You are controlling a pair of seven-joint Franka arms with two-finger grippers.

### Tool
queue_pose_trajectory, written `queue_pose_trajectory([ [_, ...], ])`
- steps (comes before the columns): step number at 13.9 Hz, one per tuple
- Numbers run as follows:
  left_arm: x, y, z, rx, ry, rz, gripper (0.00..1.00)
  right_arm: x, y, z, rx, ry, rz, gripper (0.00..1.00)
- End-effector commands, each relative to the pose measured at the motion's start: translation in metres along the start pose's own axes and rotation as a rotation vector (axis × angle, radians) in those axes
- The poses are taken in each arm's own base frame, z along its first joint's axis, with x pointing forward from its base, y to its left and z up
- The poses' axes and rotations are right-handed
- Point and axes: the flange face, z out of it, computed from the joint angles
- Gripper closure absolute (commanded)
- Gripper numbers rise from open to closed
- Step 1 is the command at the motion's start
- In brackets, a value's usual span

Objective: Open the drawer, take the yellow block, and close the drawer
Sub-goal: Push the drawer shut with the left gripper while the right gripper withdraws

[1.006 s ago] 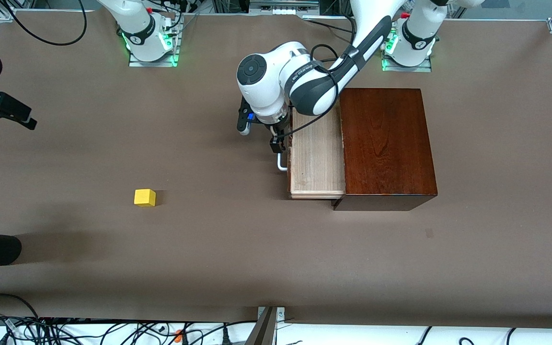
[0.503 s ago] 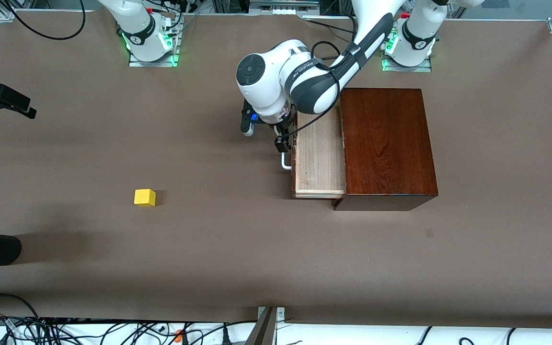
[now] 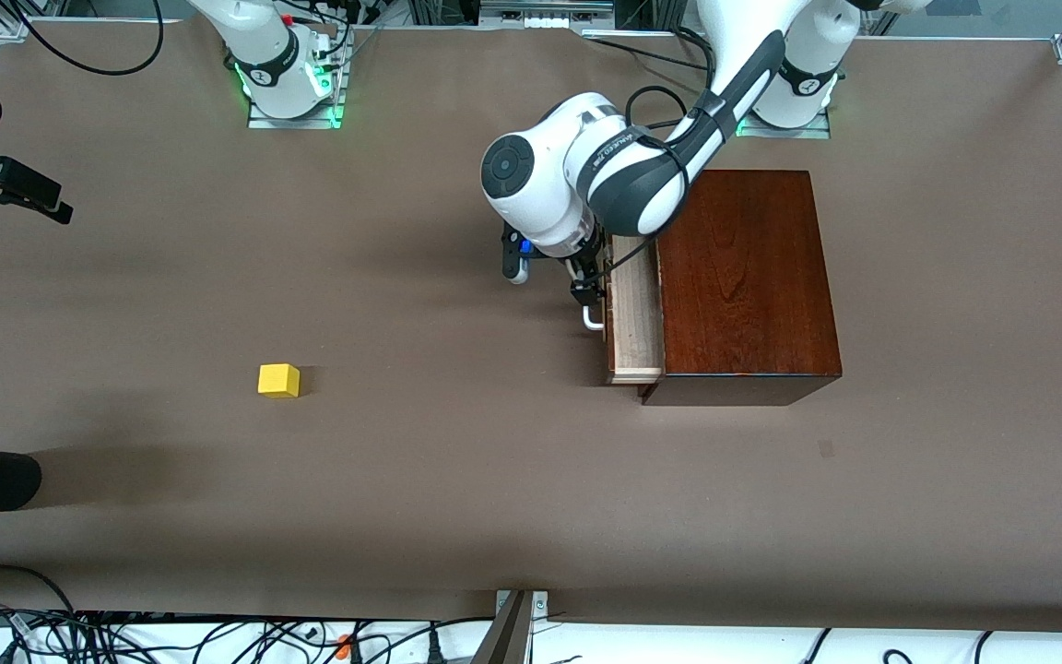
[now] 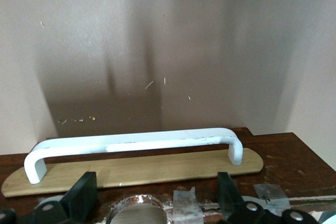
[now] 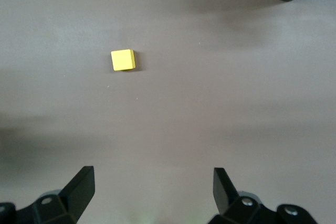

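Left claw at the drawer's white handle, fingers spread wide, gripping nothing. Drawer only slightly out of the dark wooden box. Yellow block on the bench, well apart from the box, toward the right arm's end. Right claw spread wide above the bench, waiting.

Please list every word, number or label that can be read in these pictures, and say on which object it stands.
Left arm: a line of dark print on the white wrist link, too small to read.
Arm bases: round dark marks, not readable.
Drawer, yellow block: no text.
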Motion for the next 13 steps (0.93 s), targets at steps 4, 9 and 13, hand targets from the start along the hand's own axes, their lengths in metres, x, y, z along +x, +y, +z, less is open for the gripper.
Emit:
queue_pose_trajectory([
  [4, -0.056, -0.016, 0.013, -0.01, -0.063, -0.034, 0.0, -0.007, 0.001, 0.0, -0.004, -0.025, 0.0, 0.0],
  [9, -0.076, -0.023, 0.023, -0.038, -0.099, -0.059, 0.0, -0.009, 0.007, -0.001, 0.002, -0.031, 0.001, 0.0],
  [13, -0.074, -0.023, 0.022, -0.012, -0.119, -0.06, 0.0, -0.011, 0.024, -0.002, 0.005, -0.028, 0.032, 0.0],
])
